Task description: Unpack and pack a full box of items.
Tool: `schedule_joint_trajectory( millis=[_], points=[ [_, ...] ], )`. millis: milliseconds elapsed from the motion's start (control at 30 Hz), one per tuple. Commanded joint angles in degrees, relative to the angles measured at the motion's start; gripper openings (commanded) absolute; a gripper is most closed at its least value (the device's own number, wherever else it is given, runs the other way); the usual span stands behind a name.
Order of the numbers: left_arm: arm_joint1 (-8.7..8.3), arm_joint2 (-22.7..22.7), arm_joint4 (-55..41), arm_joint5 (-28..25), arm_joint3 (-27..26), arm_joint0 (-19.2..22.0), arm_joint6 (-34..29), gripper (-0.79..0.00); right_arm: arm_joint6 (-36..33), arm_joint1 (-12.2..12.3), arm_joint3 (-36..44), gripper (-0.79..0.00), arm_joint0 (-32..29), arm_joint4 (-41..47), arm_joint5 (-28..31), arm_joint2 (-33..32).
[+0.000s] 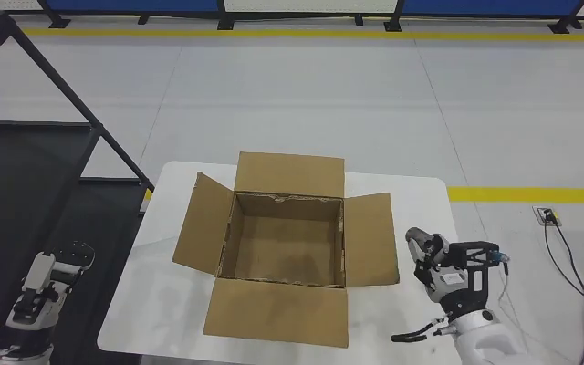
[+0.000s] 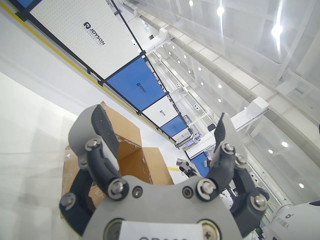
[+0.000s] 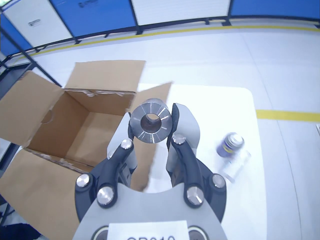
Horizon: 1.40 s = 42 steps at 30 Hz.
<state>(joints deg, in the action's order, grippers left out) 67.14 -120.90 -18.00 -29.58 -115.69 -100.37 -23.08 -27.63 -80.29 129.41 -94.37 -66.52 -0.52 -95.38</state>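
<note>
The right tool (image 3: 152,122) clamps the sides of a steel sleeve (image 3: 150,132), likely heavy, stiff and slick, above the tabletop (image 3: 220,106) beside the open box (image 3: 105,101), while the left tool (image 2: 162,121) hangs released.

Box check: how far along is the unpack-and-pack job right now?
Done: the box is open and looks empty; a bottle sits out on the table. In hand: the right gripper is shut on a metal cylinder beside the box. To do: packing the items back, probably; the left gripper is open, holding nothing.
</note>
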Motion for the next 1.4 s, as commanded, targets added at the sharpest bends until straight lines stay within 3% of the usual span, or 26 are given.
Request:
schedule_joint_trajectory(
  millis=[0,233,400,767,800,933,1033,1133,1200,1300,1367],
  points=[
    [0.0,0.0,0.0,0.0,0.0,0.0,0.0,0.0,0.4,0.1,-1.8,-0.785,-2.7,3.2,1.2,-3.1],
    [0.0,0.0,0.0,0.0,0.0,0.0,0.0,0.0,-8.0,1.1,-12.7,-0.785,2.3,-0.9,6.4,-2.5],
    [0.0,0.0,0.0,0.0,0.0,0.0,0.0,0.0,-16.0,1.5,-22.2,-0.785,9.8,-6.0,5.0,0.6],
    [0.0,0.0,0.0,0.0,0.0,0.0,0.0,0.0,-18.9,2.4,-32.6,-0.785,16.9,-7.0,7.7,1.7],
    [0.0,0.0,0.0,0.0,0.0,0.0,0.0,0.0,-19.1,2.4,-32.8,-0.754,17.0,-7.3,7.6,1.9],
    [0.0,0.0,0.0,0.0,0.0,0.0,0.0,0.0,-20.3,2.6,-34.2,-0.477,18.0,-8.1,7.2,2.8],
    [0.0,0.0,0.0,0.0,0.0,0.0,0.0,0.0,-20.1,2.7,-34.6,-0.394,18.4,-7.6,6.9,3.3],
    [0.0,0.0,0.0,0.0,0.0,0.0,0.0,0.0,-18.5,2.8,-33.1,-0.12,17.6,-6.4,6.9,2.9],
    [0.0,0.0,0.0,0.0,0.0,0.0,0.0,0.0,-17.3,2.8,-31.1,-0.009,16.5,-5.2,6.4,2.4],
    [0.0,0.0,0.0,0.0,0.0,0.0,0.0,0.0,-14.4,2.8,-27.7,0.0,14.6,-1.3,6.9,1.7],
    [0.0,0.0,0.0,0.0,0.0,0.0,0.0,0.0,-12.8,2.9,-26.4,-0.166,13.8,1.5,9.6,1.9]
  ],
)
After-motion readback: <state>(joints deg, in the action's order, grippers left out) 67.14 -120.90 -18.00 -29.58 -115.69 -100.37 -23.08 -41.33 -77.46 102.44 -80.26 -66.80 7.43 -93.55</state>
